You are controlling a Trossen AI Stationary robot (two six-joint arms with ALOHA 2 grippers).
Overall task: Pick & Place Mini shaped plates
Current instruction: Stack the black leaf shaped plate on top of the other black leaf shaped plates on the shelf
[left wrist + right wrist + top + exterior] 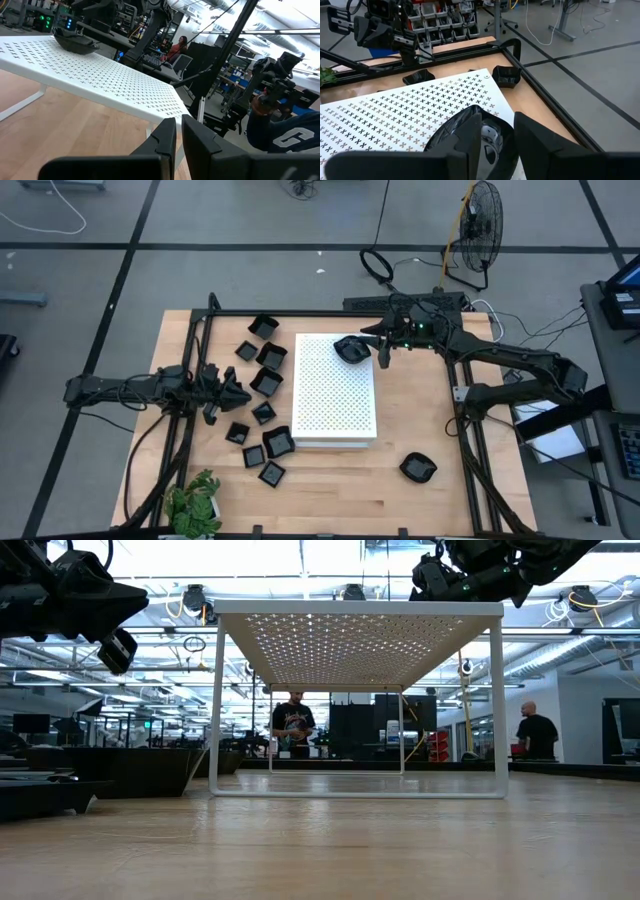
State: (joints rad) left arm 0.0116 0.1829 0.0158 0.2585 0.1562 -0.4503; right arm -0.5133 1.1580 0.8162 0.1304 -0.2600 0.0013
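Mini shaped plates (262, 385) mostly cluster left of the white board (335, 420); 1 rounded plate (349, 349) sits on its far edge, where the right gripper (381, 350), fingers parted astride the rim, seems to be releasing it. The left gripper (226, 392) waits clenched and empty beside the cluster.

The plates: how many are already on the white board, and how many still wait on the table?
Done: one rounded plate lies on the white board, at its far edge. In hand: the right gripper is at that plate, jaws open astride its rim. Left: nine square plates beside the board and one rounded plate near the front. The left gripper waits, shut and empty.
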